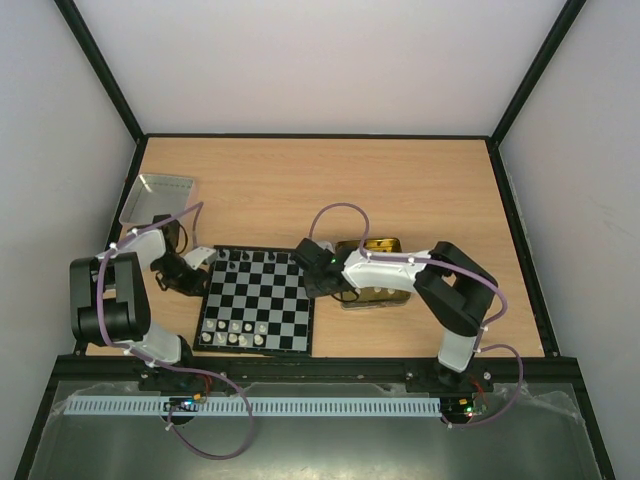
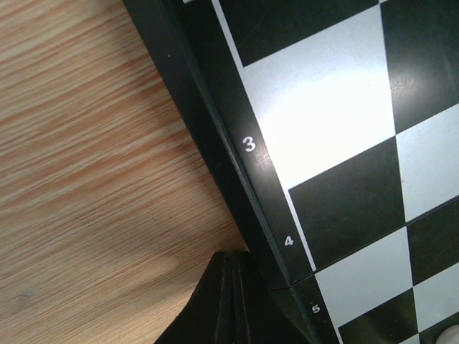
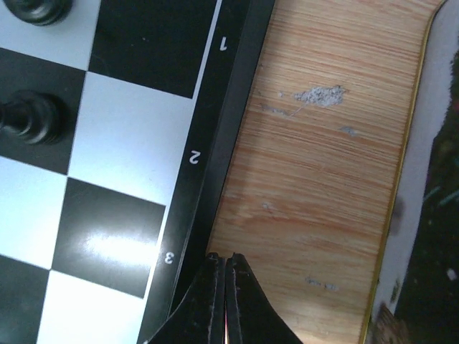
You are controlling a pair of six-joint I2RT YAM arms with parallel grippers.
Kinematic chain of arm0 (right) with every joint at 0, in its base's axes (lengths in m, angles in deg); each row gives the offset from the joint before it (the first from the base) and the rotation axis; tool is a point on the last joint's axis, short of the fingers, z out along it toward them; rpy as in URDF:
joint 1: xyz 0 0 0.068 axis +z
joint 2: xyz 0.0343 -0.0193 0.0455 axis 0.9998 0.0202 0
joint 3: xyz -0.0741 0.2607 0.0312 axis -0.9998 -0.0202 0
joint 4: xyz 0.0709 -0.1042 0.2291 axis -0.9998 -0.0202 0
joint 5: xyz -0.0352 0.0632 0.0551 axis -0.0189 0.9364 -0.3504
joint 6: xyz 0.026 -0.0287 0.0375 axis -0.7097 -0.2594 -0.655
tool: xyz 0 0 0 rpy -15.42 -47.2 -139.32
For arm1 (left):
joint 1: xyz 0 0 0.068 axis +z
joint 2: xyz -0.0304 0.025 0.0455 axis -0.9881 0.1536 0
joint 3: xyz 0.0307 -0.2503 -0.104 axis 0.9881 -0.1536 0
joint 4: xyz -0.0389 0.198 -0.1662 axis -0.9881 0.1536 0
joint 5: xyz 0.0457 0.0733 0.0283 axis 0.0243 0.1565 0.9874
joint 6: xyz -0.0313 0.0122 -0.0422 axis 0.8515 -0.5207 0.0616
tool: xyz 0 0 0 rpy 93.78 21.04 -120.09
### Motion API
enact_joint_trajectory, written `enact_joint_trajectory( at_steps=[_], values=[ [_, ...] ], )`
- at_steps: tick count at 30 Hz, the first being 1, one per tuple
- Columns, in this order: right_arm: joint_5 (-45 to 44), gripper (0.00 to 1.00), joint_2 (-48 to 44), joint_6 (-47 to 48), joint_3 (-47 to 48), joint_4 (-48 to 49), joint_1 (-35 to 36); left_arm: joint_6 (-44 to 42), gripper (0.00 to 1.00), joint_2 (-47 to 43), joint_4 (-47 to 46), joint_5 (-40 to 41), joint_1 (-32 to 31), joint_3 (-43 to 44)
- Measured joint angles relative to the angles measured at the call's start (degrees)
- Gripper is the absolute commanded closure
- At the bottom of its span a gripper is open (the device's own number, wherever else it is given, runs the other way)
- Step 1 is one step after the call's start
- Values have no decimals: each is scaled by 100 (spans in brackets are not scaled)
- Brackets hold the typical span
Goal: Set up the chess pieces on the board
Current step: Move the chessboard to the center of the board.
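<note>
With the left claw point(image 2: 231, 264) and right claw point(image 3: 221, 264) clenched empty beside the board point(image 1: 262, 300), the tiny chess pieces point(image 3: 29, 118) look light and tippy, likely best pinched mid-body.

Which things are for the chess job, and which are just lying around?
For the job:
board
black pieces
white pieces
gold tin
left hand and right hand, both shut at the board's edges

Just lying about:
silver-grey lid
</note>
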Motion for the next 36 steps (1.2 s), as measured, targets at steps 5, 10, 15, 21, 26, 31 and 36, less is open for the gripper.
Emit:
enact_joint_trajectory(
  at_steps=[5,10,15,21,26,31,36],
  values=[
    [-114,98,236,55,208,-144,-7,4,98,26,0,72,-72,39],
    [-234,98,348,94,352,-245,-37,59,98,155,-15,138,-205,179],
    [-317,98,372,109,380,-275,-138,153,98,299,-22,166,-407,328],
    [-332,98,372,162,380,-273,-356,310,98,468,-33,101,-632,496],
    [-348,98,372,243,380,-271,-533,468,98,595,-72,42,-809,623],
    [-369,98,372,282,380,-271,-640,632,98,745,-107,-2,-925,778],
    [-435,98,372,280,378,-273,-671,802,98,870,-155,-2,-994,929]
  ],
)
